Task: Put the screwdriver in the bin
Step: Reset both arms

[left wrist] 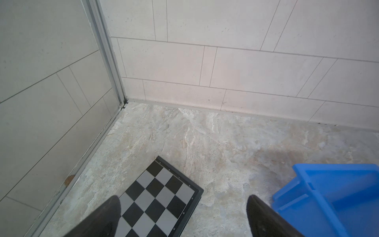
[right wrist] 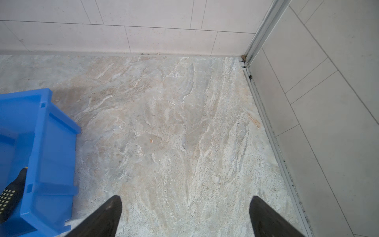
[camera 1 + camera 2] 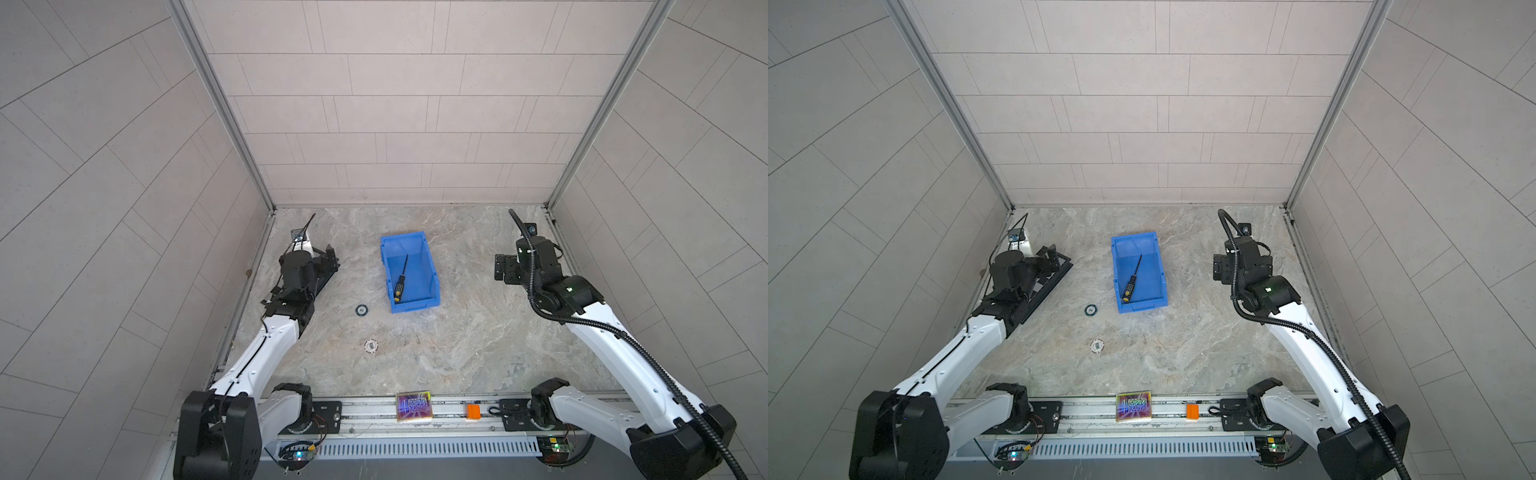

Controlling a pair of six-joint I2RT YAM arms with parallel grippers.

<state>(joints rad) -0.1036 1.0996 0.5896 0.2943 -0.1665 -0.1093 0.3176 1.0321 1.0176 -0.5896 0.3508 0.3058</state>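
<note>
Between the left jaws and right jaws, both wide open and empty, the slim black-handled, yellow-capped screwdriver (image 3: 401, 279) lies inside the bright blue rectangular plastic bin (image 3: 415, 308); any retreat should avoid its walls.

In a top view, a bright blue rectangular plastic bin (image 3: 430, 266) stands near the middle of the marbled grey stone tabletop (image 3: 457, 332). A slim black-handled screwdriver (image 3: 400, 279) lies slanted on its floor, yellow end cap toward the low front lip. The left gripper (image 3: 327, 258) hangs over a flat dark board (image 3: 328, 274) well left of the bin; the right gripper (image 3: 504, 268) is well to its right. A small dark round disc (image 3: 361, 309) and a small white round disc (image 3: 371, 345) lie apart, nearer the front
</note>
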